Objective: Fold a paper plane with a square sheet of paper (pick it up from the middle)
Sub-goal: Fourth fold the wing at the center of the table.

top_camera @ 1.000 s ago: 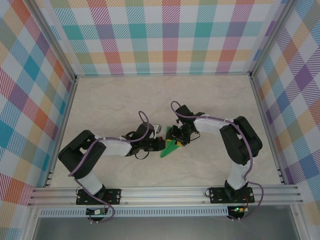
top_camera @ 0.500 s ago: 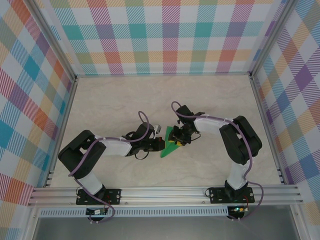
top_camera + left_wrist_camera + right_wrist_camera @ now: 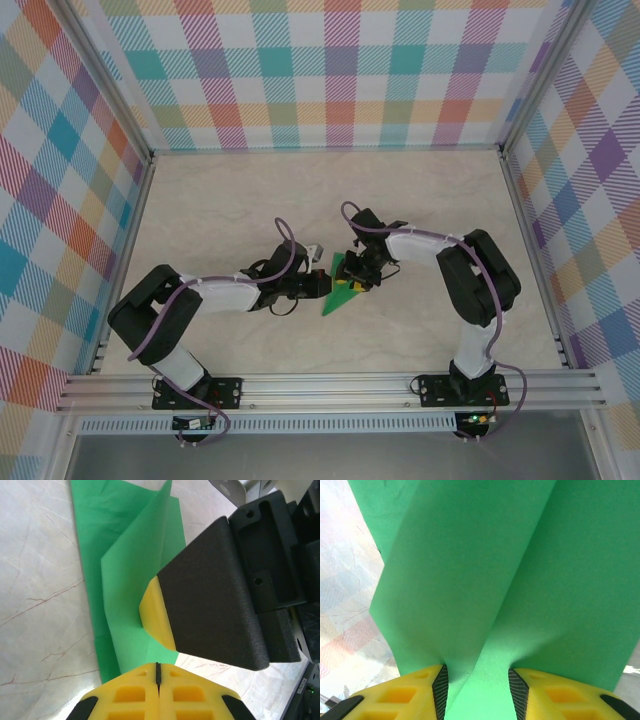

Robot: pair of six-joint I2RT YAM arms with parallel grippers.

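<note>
Top view first: I've got the paper (image 3: 333,300) a little below centre frame on the table (image 3: 220,200), bright green and folded to a narrow wedge with its point aimed at the bottom of the frame. The left gripper (image 3: 322,287) sits at the wedge's left edge and the right gripper (image 3: 356,280) at its upper right. Both are right on the paper. From up here the layers and jaw gaps are too small for me to read.

Left wrist now: the paper (image 3: 125,570) runs from upper left down to centre. It lies in layers, one flap lifted along a sharp crease with its corner poking up at the top edge. My left gripper (image 3: 158,669) is at bottom centre, yellow tips pressed together with just a thin dark seam. The paper's lower edge meets those tips, but I can't tell whether any of it is caught in the seam. One of the right gripper's fingers (image 3: 210,595) comes in from the right, black with a yellow tip, and that tip touches the raised flap.

Right wrist: green nearly everywhere, with a strip of table (image 3: 345,605) at the left. The paper (image 3: 470,570) shows a long diagonal fold, matte and unmarked. The right gripper (image 3: 477,690) is partly closed. A ridge of paper sits between its black pads (image 3: 440,687) and touches both, puckering there.
</note>
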